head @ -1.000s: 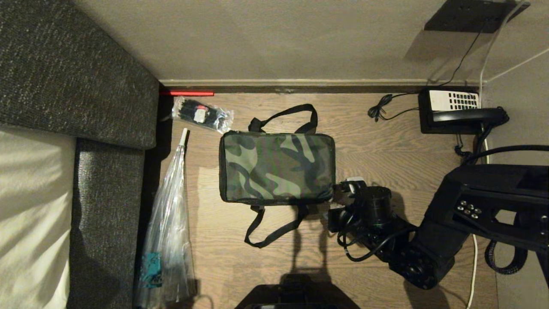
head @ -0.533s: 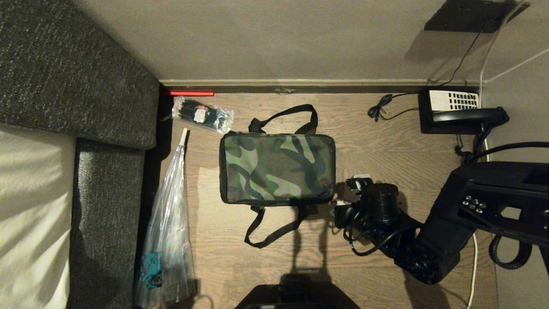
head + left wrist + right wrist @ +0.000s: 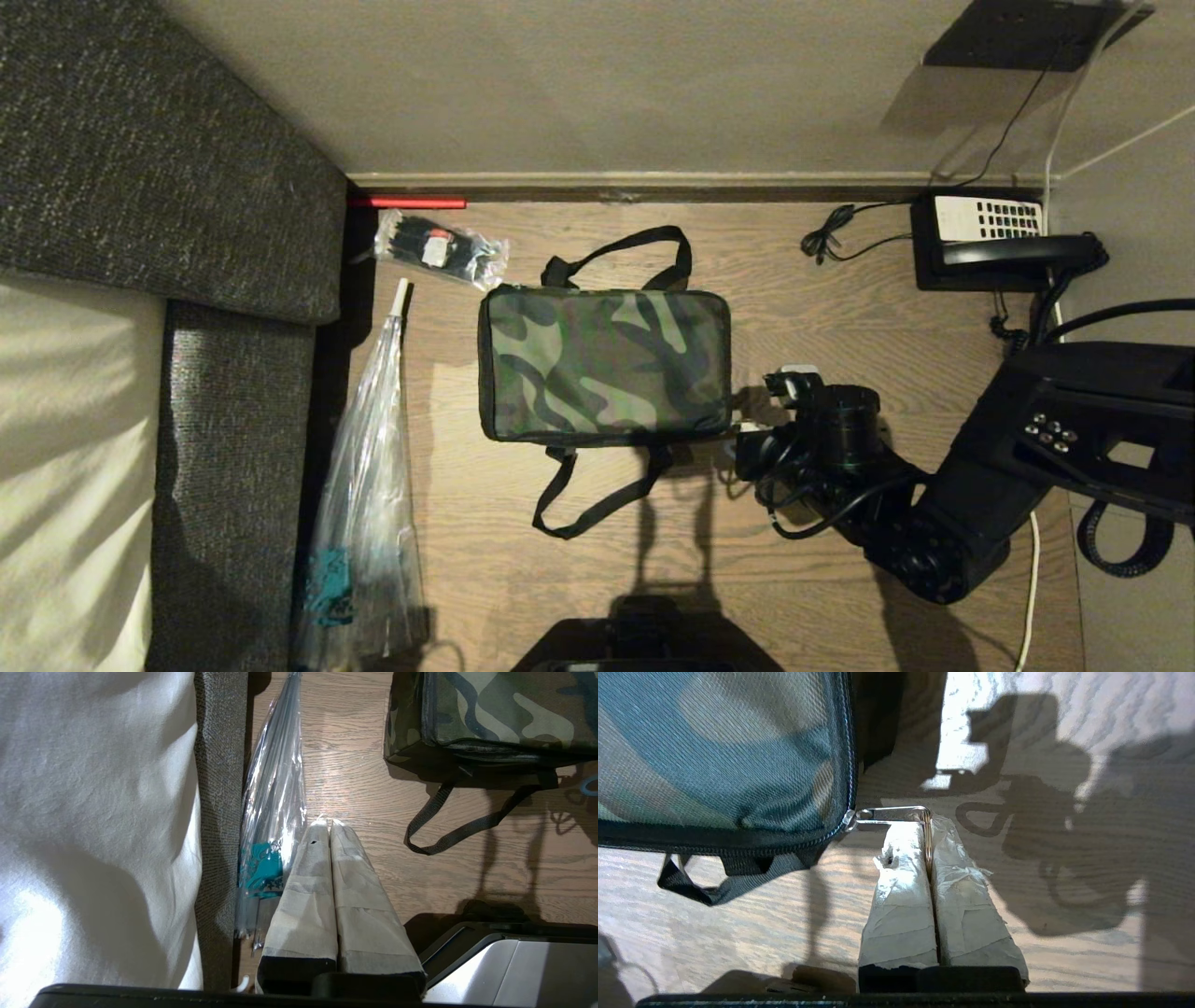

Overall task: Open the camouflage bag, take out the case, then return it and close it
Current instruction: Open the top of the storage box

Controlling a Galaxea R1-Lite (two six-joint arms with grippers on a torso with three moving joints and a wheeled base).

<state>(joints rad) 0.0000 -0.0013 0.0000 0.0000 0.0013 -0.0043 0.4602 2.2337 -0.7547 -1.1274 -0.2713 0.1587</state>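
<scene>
The camouflage bag (image 3: 602,364) lies flat on the wooden floor with its lid down; it also shows in the left wrist view (image 3: 504,714). My right gripper (image 3: 742,434) sits at the bag's right near corner. In the right wrist view my right gripper (image 3: 928,826) is shut on the metal zipper pull ring (image 3: 896,812), which stretches level from the zipper at the corner of the bag (image 3: 714,751). My left gripper (image 3: 328,823) hangs parked and shut above the floor, holding nothing. The case is hidden.
A clear plastic umbrella (image 3: 364,485) lies left of the bag, beside a dark upholstered bed edge (image 3: 233,420). A small packet (image 3: 439,250) lies at the back left and a black telephone (image 3: 999,243) at the back right. One strap handle trails towards me, the other towards the wall.
My right arm has drawn a little to the right, away from the bag, still shut on the pull ring. The bag has stayed in place.
</scene>
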